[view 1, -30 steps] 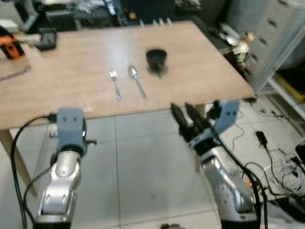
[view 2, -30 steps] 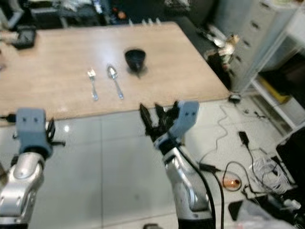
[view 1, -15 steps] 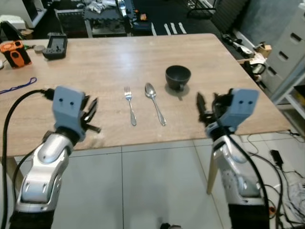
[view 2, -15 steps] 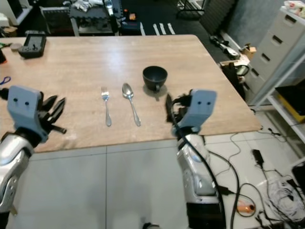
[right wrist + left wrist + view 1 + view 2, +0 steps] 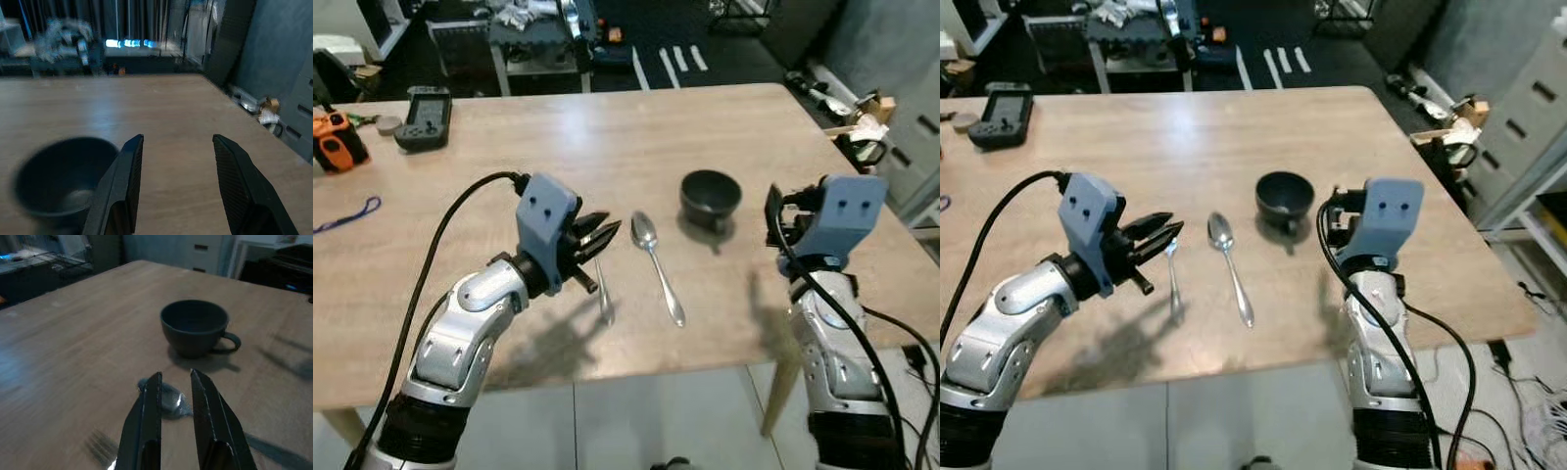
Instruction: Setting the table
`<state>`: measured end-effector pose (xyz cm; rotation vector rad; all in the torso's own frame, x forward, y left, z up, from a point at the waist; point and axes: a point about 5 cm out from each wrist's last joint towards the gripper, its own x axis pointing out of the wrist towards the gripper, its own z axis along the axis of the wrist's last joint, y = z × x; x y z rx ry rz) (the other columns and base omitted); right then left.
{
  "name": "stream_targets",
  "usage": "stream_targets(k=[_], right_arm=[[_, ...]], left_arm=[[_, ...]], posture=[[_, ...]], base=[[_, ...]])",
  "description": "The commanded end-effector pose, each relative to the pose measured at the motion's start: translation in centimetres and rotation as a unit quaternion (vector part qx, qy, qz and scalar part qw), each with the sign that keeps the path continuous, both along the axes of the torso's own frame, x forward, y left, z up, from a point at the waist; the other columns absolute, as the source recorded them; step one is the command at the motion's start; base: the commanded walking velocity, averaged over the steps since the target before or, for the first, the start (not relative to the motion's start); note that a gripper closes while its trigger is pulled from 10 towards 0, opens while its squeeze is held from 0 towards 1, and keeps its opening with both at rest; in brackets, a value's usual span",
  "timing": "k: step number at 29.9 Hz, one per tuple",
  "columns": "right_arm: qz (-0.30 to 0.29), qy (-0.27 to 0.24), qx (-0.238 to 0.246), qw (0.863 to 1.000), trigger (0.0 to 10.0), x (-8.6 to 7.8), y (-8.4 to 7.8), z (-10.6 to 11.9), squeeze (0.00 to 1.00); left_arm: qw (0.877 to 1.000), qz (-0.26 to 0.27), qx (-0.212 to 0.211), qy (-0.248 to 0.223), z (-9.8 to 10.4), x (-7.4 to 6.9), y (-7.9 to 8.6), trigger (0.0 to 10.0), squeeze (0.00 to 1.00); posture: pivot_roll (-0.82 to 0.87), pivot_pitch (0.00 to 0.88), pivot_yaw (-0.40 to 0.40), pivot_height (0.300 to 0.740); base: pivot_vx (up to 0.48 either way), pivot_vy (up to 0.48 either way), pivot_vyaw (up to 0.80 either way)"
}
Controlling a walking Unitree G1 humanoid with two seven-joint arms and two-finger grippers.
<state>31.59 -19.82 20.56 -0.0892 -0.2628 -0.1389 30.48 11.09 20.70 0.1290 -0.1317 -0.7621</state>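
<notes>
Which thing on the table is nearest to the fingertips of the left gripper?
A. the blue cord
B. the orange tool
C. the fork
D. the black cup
C. The left gripper reaches over the wooden table with its tips just above the fork; the spoon lies beside it and the black cup sits farther to the right.

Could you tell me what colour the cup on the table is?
The cup is black, clearest in the left wrist view.

Wooden table (image 5: 460,186), grey drawer cabinet (image 5: 1538,108)
</notes>
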Motion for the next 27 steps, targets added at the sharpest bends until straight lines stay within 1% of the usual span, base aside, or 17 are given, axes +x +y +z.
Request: stream_targets(k=[1,3,6,8,9,10,11,13,15,17,18,19,20,22,23,26,27], right_arm=[[0.024,0.023,0.000,0.999,10.0,0.0,-0.1,-0.7,0.00],[0.036,0.029,0.012,0.999,10.0,0.0,-0.5,-0.8,0.00],[0.047,0.038,0.040,0.997,10.0,-0.1,-1.5,-1.1,0.00],[0.053,0.046,0.026,0.997,10.0,-0.3,-2.2,-1.4,0.00],[0.053,0.046,0.026,0.997,10.0,-0.3,-2.2,-1.4,0.00],[0.077,0.067,0.006,0.995,10.0,-0.7,-2.8,-1.9,0.00],[0.081,0.074,-0.002,0.994,10.0,-0.9,-3.2,-2.1,0.00],[0.088,0.087,0.000,0.992,10.0,-1.2,-3.8,-2.4,0.00],[0.095,0.096,0.017,0.991,10.0,-1.5,-4.2,-2.6,0.00],[0.109,0.097,0.047,0.988,10.0,-2.0,-4.3,-2.7,0.00],[0.109,0.097,0.047,0.988,10.0,-2.0,-4.3,-2.7,0.00],[0.118,0.095,0.068,0.986,10.0,-2.4,-4.3,-2.9,0.00],[0.135,0.088,0.100,0.982,10.0,-3.1,-4.3,-3.0,0.00],[0.140,0.085,0.108,0.981,10.0,-3.3,-4.3,-3.0,0.00],[0.152,0.081,0.117,0.978,10.0,-3.8,-4.3,-3.0,0.00],[0.192,0.071,0.132,0.970,10.0,-5.6,-4.1,-2.9,0.00],[0.204,0.079,0.116,0.969,10.0,-6.3,-3.8,-3.1,0.00]], left_arm=[[1.000,0.003,0.010,0.006,-0.4,0.1,0.4,10.0,0.00],[1.000,0.011,0.019,0.007,-0.6,0.1,0.7,10.0,0.00],[0.999,0.033,0.035,-0.001,-0.7,-0.2,1.4,10.0,0.00],[0.999,0.034,0.041,0.001,-0.8,-0.6,2.0,10.0,0.00],[0.999,0.034,0.041,0.001,-0.8,-0.6,2.0,10.0,0.00],[0.998,0.031,0.053,0.002,-0.9,-1.1,3.0,10.0,0.00],[0.998,0.031,0.059,0.002,-0.9,-1.2,3.3,10.0,0.00],[0.997,0.034,0.066,0.005,-0.9,-1.5,4.2,10.0,0.00],[0.996,0.042,0.077,0.005,-1.0,-1.5,5.1,10.0,0.00],[0.995,0.054,0.087,0.002,-0.9,-1.4,5.8,10.0,0.00],[0.995,0.054,0.087,0.002,-0.9,-1.4,5.8,10.0,0.00],[0.994,0.057,0.094,-0.001,-0.8,-1.3,6.1,10.0,0.00],[0.993,0.060,0.106,-0.006,-0.7,-1.2,6.3,10.0,0.00],[0.992,0.060,0.109,-0.007,-0.7,-1.2,6.3,10.0,0.00],[0.991,0.059,0.118,-0.009,-0.7,-1.2,6.3,10.0,0.00],[0.987,0.043,0.156,-0.021,-0.6,-1.1,6.1,10.0,0.00],[0.987,0.032,0.158,-0.022,-0.4,-1.1,6.1,10.0,0.00]], posture=[[0.01,0.074,0.072,0.740],[0.01,0.075,0.074,0.740],[0.01,0.075,0.074,0.740],[0.01,0.077,0.073,0.740],[0.01,0.077,0.073,0.740],[0.01,0.077,0.073,0.740],[0.02,0.081,0.070,0.740],[0.02,0.082,0.068,0.740],[0.02,0.084,0.068,0.740],[0.02,0.085,0.068,0.740],[0.02,0.085,0.068,0.740],[0.02,0.085,0.068,0.740],[0.02,0.085,0.068,0.740],[0.02,0.085,0.068,0.740],[0.02,0.090,0.062,0.740],[0.02,0.093,0.065,0.740],[0.01,0.095,0.073,0.740]], base=[[0.375,0.000,0.00],[0.296,0.000,0.00],[0.000,0.000,0.00],[0.000,0.000,0.00],[0.000,0.000,0.00],[0.000,0.000,0.00],[0.000,0.000,0.00],[0.000,0.000,0.00],[0.000,0.000,0.00],[0.000,0.000,0.00],[0.000,0.000,0.00],[0.000,0.000,0.00],[0.000,0.000,0.00],[0.000,0.000,0.00],[0.000,0.000,0.00],[0.000,0.000,0.00],[0.000,0.000,0.00]])
